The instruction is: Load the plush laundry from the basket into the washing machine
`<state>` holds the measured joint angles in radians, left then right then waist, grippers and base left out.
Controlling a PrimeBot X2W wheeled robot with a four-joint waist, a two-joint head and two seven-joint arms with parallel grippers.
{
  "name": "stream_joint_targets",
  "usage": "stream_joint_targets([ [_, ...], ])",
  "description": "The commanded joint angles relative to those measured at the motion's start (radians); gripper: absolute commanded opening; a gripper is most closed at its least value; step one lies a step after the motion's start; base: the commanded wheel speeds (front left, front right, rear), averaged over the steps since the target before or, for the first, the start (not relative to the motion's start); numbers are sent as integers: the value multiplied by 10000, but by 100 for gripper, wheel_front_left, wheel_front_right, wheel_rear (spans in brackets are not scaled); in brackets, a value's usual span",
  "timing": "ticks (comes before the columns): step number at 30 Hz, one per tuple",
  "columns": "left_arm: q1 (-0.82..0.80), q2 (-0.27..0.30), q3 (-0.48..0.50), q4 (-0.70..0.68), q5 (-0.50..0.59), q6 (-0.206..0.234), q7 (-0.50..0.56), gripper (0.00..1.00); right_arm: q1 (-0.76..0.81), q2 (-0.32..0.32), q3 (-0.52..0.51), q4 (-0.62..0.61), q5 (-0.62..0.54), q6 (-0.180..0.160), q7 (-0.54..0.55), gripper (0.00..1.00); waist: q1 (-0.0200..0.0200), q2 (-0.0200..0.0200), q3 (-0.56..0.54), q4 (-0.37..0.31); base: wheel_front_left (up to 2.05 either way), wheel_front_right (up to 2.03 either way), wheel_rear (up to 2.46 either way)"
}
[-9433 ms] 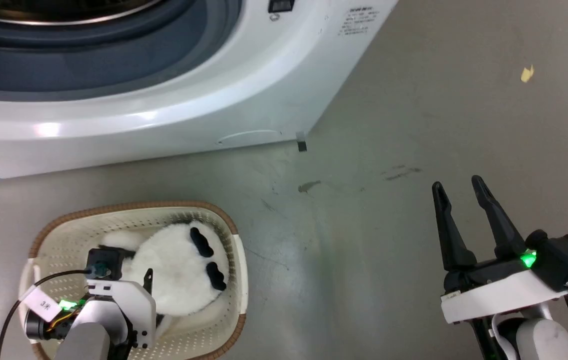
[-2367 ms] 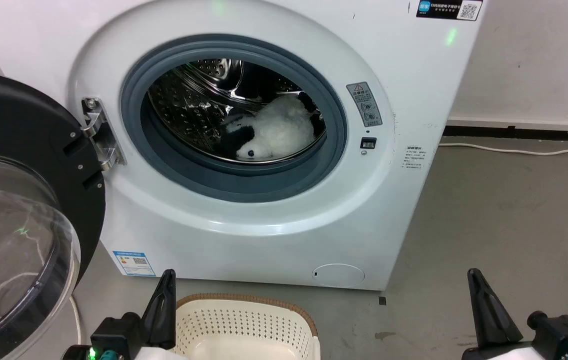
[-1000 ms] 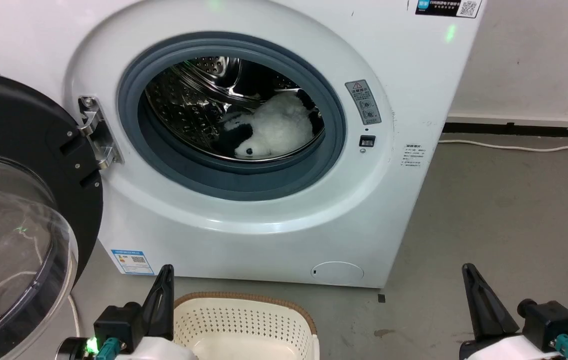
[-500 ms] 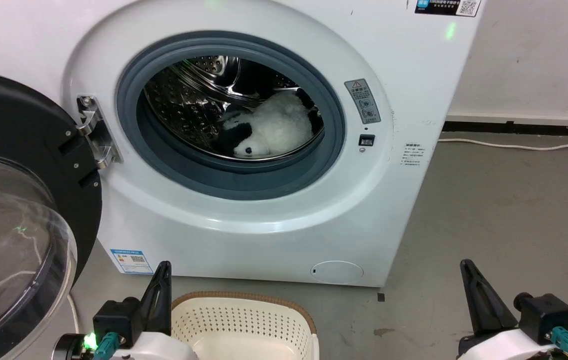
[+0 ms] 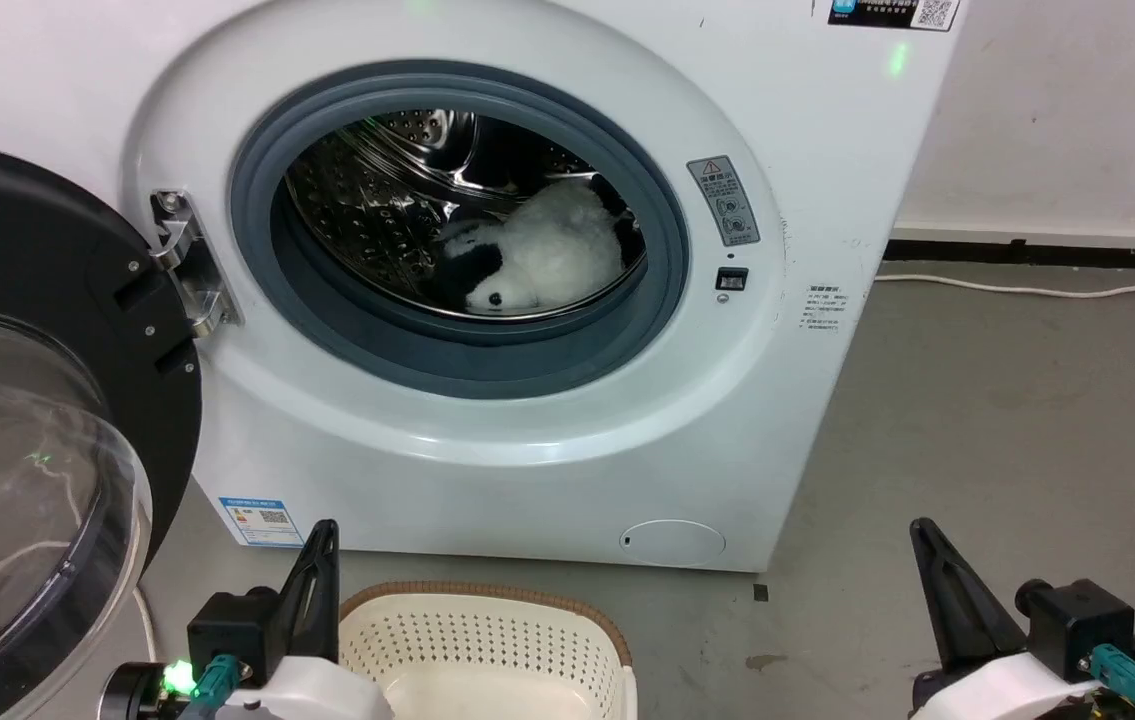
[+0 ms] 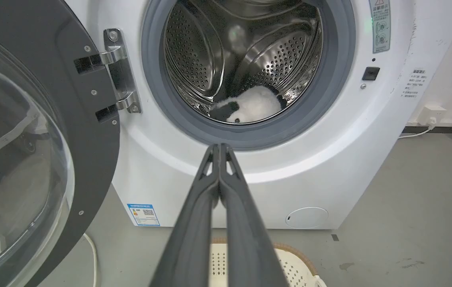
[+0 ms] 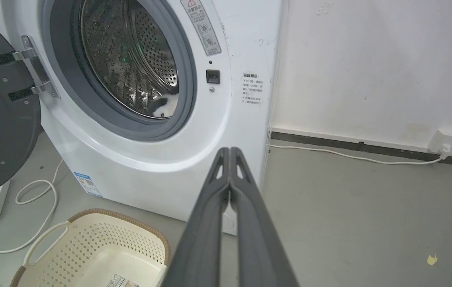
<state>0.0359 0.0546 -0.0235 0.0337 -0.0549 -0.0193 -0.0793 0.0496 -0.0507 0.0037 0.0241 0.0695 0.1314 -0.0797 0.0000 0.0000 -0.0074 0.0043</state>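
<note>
At the far left the washer's door (image 5: 37, 330) hangs wide open on its hinge, its clear dome facing the room. Next to it the left gripper (image 6: 218, 148) hovers low in front of the machine, its two fingers pressed together with nothing between them. Just beside and below it the basket (image 5: 487, 592) stands on the floor against the foot of the washing machine (image 5: 527, 480); the right wrist view shows the basket's bare bottom and label, so it looks emptied. The plush toy (image 5: 539, 265) lies on the floor of the steel drum (image 5: 367, 200), behind the grey rubber ring, toward the right side. Further right the right gripper (image 7: 229, 150) hangs over bare floor, its fingers likewise clenched on nothing. I judge the loading step done, with both arms drawn clear of the port. Any next move would be swinging the door shut, which calls for the left arm to reach round its outer edge.
</note>
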Motion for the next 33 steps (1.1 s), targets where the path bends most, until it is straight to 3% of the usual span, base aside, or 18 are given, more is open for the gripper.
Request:
stream_joint_targets([
  [1,-176,5,30,-79,66,79,53,0,-213,4,-20,-78,-106,-5,54,0,0,0,3,-1,0,0,0],
  [33,-338,-38,211,-306,493,179,707,0,-463,5,-35,-222,-626,-7,710,0,0,0,66,-38,0,0,0],
])
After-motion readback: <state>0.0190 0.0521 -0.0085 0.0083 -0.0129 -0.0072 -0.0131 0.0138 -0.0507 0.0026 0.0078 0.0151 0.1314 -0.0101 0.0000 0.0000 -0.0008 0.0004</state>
